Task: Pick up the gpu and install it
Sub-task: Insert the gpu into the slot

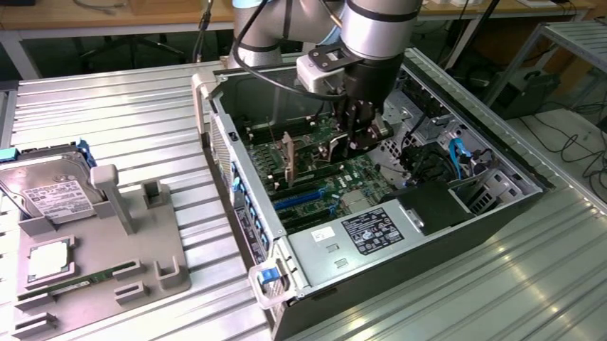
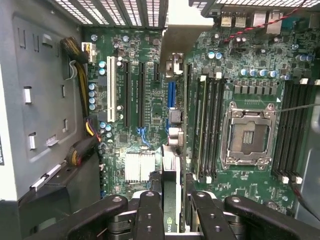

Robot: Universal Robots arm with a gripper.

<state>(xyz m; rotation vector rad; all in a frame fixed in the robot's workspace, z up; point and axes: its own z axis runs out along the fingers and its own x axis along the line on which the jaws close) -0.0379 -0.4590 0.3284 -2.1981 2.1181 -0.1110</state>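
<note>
One gpu (image 2: 170, 197), held edge-on between the fingers of the gripper (image 2: 171, 220); the jaws are clamped on the card's upper edge, partly closed around its thin body. In the wrist view the card runs away from the camera over the motherboard (image 2: 145, 125), its far bracket end reaching toward the rear wall of the case. In the exterior view the gripper (image 1: 356, 145) hangs inside the open computer case (image 1: 237, 177), low over the board, with the card below it; whether the card's edge already touches a slot I cannot tell.

Nearby fixtures, working outward:
- expansion slots (image 2: 132, 92), long and dark, lying parallel to the card, just beside it.
- empty CPU socket (image 2: 249, 135), flanked by memory slots (image 2: 212, 125), on the card's other side.
- heatsink (image 2: 140, 167), pale and finned, close to the gripper.
- gray parts tray (image 1: 104, 249), outside the case at the exterior view's left, bearing a hard drive (image 1: 52, 195) and a memory stick (image 1: 81, 284).

Handling note, as judgement: seating calls for the card kept upright and parallel to its slot, the bracket end lined up with the rear opening, and pressure straight down, evenly along the edge; any tilt risks jamming the connector.
</note>
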